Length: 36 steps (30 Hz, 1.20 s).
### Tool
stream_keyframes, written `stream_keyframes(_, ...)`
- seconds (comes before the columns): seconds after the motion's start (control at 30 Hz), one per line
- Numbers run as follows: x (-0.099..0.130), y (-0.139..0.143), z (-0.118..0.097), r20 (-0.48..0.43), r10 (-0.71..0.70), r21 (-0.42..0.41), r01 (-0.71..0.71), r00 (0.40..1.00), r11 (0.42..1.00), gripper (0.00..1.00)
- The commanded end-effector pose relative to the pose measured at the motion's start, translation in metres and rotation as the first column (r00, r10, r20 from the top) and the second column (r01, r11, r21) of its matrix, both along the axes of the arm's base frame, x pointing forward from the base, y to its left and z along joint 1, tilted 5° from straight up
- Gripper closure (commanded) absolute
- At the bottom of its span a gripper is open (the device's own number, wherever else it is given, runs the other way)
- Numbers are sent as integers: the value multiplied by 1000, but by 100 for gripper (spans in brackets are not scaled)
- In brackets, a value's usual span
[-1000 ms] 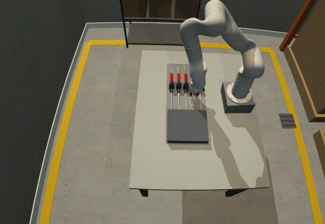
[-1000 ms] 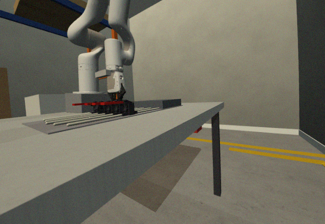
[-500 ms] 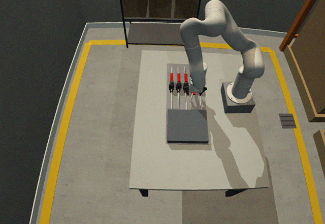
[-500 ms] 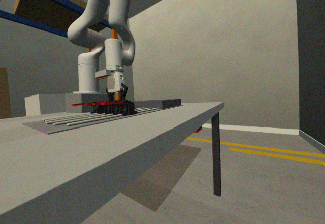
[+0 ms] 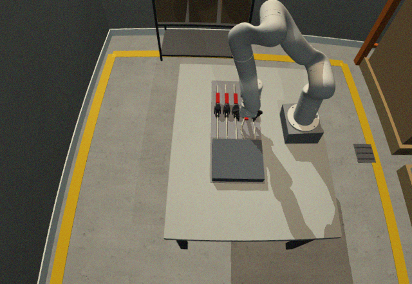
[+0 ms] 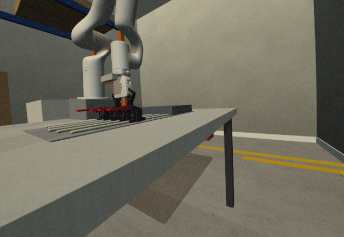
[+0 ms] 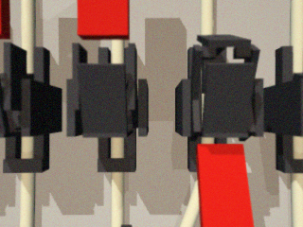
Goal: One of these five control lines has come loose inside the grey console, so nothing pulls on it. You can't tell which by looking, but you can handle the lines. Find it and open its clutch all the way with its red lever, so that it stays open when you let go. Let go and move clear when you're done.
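Observation:
Five pale control lines run over a grey baseplate (image 5: 214, 86) into the grey console (image 5: 237, 159) (image 6: 166, 108). Each passes through a black clutch. Three clutches on the left have their red levers (image 5: 226, 98) lying away from the console. The fourth clutch (image 7: 229, 99) has its red lever (image 7: 222, 186) (image 5: 246, 118) flipped over toward the console, and its line (image 5: 242, 130) (image 7: 189, 215) bows sideways below it. Its neighbour clutch (image 7: 106, 99) has its lever (image 7: 103, 18) pointing the other way. My gripper (image 5: 251, 116) (image 6: 124, 102) is open and empty just above the fourth clutch. The fifth clutch is hidden under the arm in the overhead view.
The arm's base stands on a grey block (image 5: 300, 131) right of the baseplate. The table (image 5: 232, 214) goes on well past the console. A dark shelf rack (image 5: 203, 4) stands beyond the table's far edge.

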<state>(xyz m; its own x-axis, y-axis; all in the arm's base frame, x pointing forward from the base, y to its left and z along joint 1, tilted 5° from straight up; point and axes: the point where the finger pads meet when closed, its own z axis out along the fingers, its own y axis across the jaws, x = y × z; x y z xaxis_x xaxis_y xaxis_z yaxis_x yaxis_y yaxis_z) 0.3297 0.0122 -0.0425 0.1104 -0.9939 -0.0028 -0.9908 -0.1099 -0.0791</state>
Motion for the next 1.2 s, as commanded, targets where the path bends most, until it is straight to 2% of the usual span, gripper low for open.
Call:
stream_keyframes(0.0,0,0,0,1,0,0,0,1000,1000,0)
stream_keyframes(0.4,-1,0,14,1,0,0,0,1000,1000,0)
stream_keyframes(0.83,-4,-1,60,1,0,0,0,1000,1000,0)
stream_keyframes(0.9,-4,-1,60,1,0,0,0,1000,1000,0)
stream_keyframes(1.17,-6,-1,87,1,0,0,0,1000,1000,0)
